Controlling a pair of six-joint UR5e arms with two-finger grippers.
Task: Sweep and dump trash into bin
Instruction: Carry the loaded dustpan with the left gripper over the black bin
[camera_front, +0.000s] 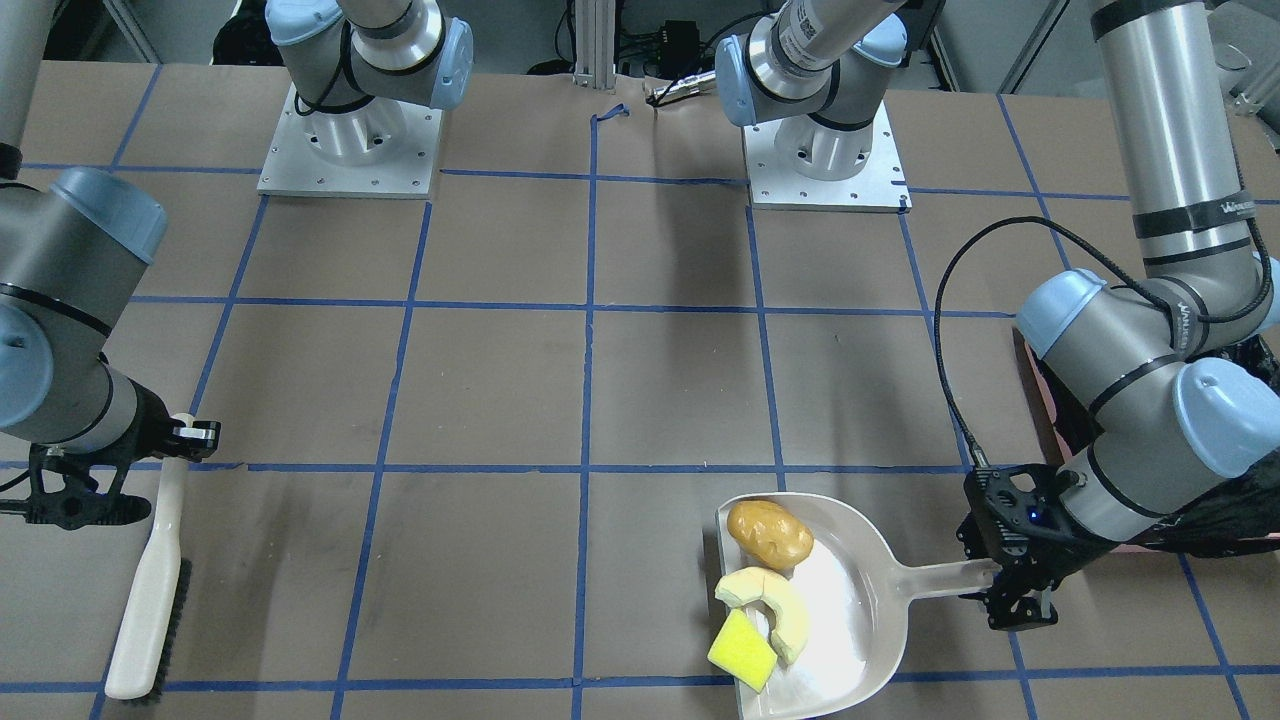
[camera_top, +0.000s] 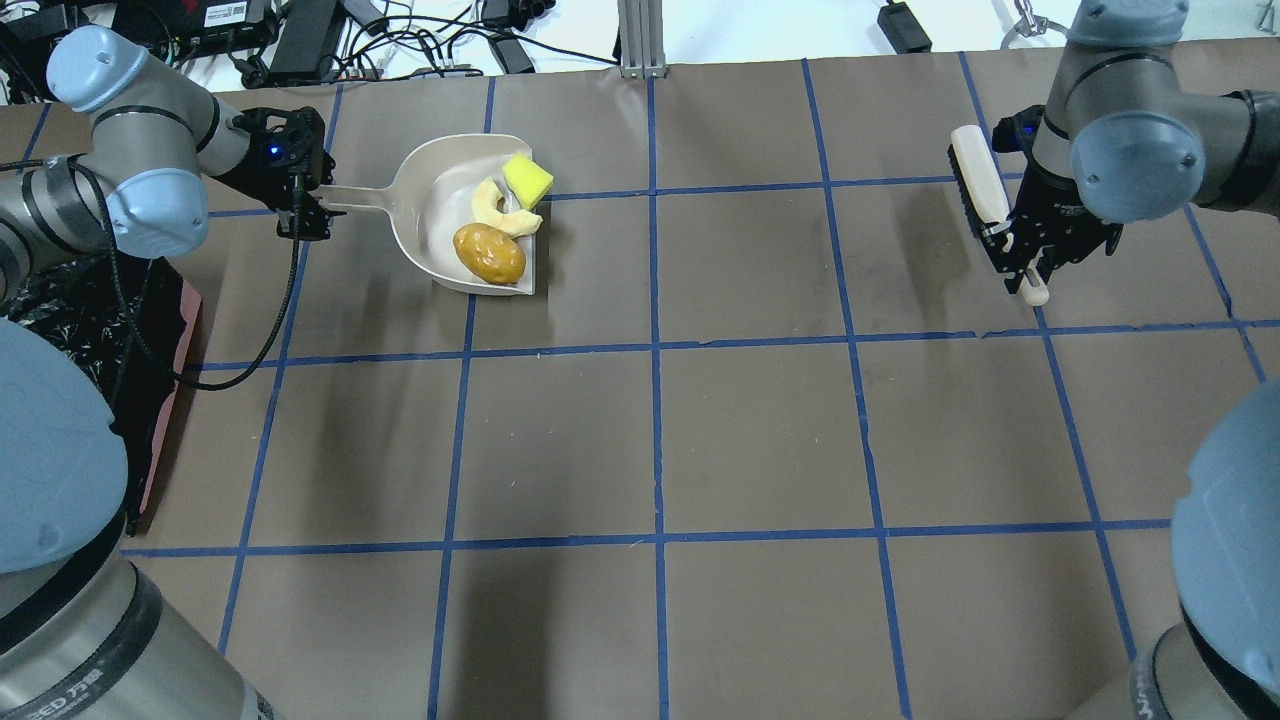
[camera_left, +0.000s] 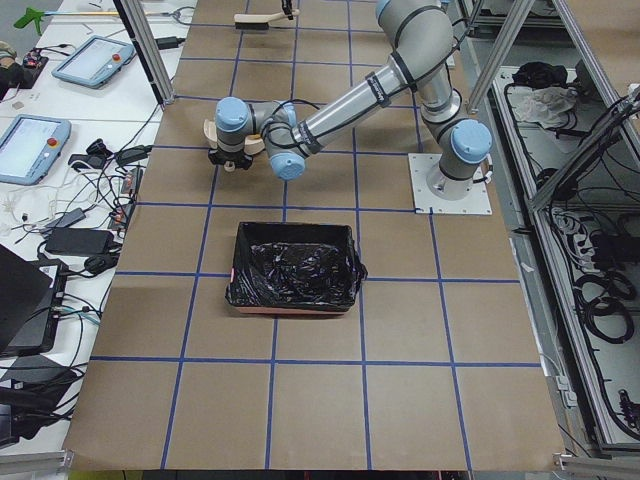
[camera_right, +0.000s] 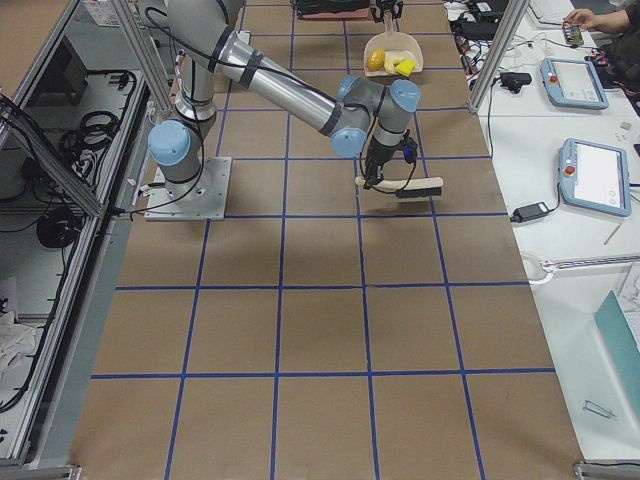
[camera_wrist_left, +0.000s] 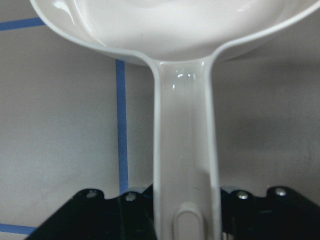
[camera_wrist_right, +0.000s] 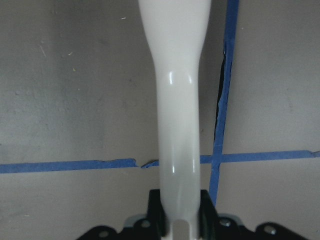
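Right now all three pieces of trash lie in the one beige dustpan (camera_top: 430, 215) at the upper left of the overhead view. They are one brown potato (camera_top: 489, 254), one pale crescent slice (camera_top: 497, 210) just beside it, and one yellow wedge (camera_top: 528, 180) against the slice at the pan's open lip. The left gripper (camera_top: 312, 202) is clamped on the dustpan's handle. At the upper right, the right gripper (camera_top: 1018, 258) is clamped on the single brush (camera_top: 975, 185). The one black-lined bin (camera_left: 295, 270) sits mid-frame in the left-side view, well apart from the pan.
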